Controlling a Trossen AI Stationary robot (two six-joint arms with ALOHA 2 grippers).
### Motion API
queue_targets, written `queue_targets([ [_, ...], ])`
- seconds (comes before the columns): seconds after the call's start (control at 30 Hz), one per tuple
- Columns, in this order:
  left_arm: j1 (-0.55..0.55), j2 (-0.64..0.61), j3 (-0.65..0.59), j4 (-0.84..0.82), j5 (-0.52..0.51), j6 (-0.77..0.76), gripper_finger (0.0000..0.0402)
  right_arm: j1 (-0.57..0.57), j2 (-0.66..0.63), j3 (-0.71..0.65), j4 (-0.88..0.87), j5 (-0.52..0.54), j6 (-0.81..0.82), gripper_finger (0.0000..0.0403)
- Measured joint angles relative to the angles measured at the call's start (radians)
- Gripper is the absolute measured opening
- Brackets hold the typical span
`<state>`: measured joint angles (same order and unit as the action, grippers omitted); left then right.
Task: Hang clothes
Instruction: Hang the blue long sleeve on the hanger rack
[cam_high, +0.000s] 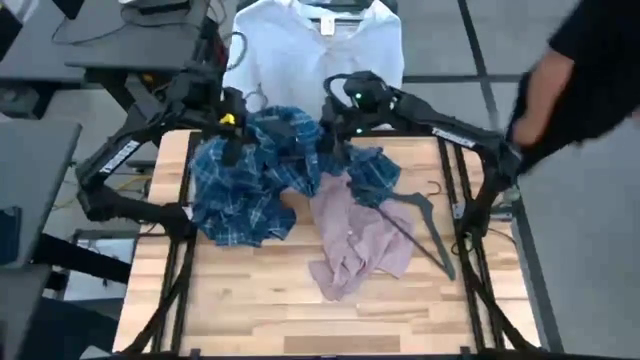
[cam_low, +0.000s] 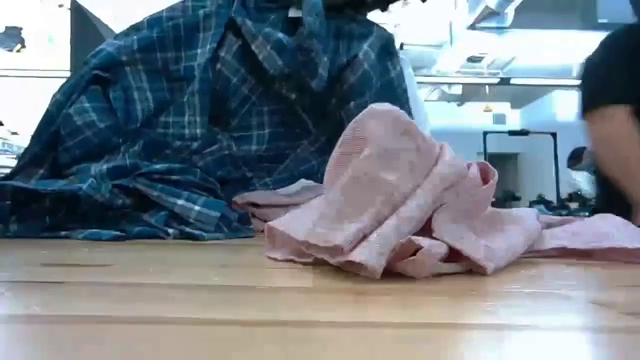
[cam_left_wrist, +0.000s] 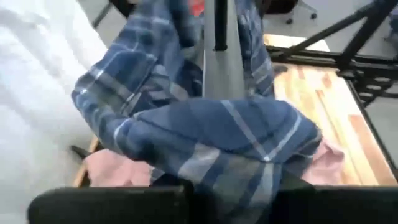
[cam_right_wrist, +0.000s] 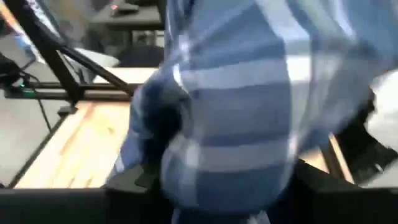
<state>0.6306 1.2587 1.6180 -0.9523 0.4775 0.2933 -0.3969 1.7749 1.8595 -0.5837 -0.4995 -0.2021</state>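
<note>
The blue-and-white plaid shirt (cam_high: 258, 185) is raised at its far part between my two grippers, and its lower part lies heaped on the table; in the low view (cam_low: 210, 120) it stands up like a tent. My left gripper (cam_high: 232, 135) is shut on it and my right gripper (cam_high: 335, 135) is closing on it near the table's far edge. The dusty pink shirt (cam_high: 355, 235) lies crumpled on the table, partly under the plaid shirt's right side. The white shirt (cam_high: 315, 50) hangs beyond the table's far edge. My left gripper holds a bunched fold of the plaid shirt's upper left part (cam_left_wrist: 230, 168), several layers. The cloth covers the fingers, so the hold itself is hidden. The shirt hangs slack below the gripper, its lower part on the table. My right gripper is closing on a bunched fold of the plaid shirt's upper right part (cam_right_wrist: 217, 168). The cloth wraps over the fingers and hides the contact. The shirt hangs slack below it, and its hem (cam_high: 375, 180) lies on the table and on the pink shirt.
A thin dark hanger (cam_high: 425, 225) lies on the table to the right of the pink shirt. A person in dark clothes (cam_high: 570, 80) is on the floor beyond the table's far right. Bare wood (cam_high: 300, 315) shows along the near edge.
</note>
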Motion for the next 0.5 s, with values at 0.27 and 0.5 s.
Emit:
queue_targets([
  [0.27,-0.005,-0.002,0.0,0.02,-0.064,-0.014,0.0086,-0.026,-0.001,0.0,-0.12,0.008,-0.022,0.003],
  [0.5,-0.005,-0.01,0.0,-0.008,-0.065,-0.029,0.0098,-0.038,-0.008,-0.001,-0.162,0.006,-0.038,0.0028],
])
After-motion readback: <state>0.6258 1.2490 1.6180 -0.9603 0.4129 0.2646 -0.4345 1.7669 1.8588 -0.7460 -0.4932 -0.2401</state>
